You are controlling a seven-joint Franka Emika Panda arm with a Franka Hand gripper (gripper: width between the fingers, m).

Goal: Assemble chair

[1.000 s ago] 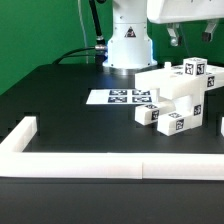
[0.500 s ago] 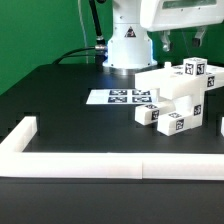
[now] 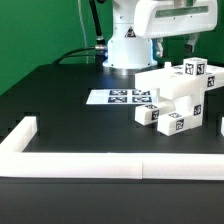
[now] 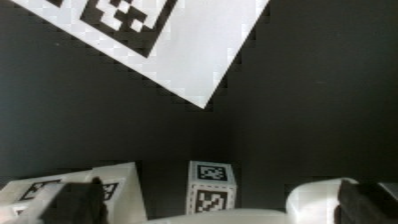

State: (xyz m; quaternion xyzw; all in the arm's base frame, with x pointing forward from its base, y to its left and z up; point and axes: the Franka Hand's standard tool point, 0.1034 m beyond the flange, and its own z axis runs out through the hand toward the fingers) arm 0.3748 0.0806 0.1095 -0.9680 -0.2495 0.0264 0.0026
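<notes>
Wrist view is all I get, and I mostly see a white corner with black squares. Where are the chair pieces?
Observer: The chair parts sit bunched together on the black table, to the exterior view's right of the marker board.
Operator: Am I touching them?
Observer: No. The hand hangs in the air, higher than the bunch, open and holding nothing.
Operator: Anything else on the table?
Observer: A long white border wall runs along the near edge.
</notes>
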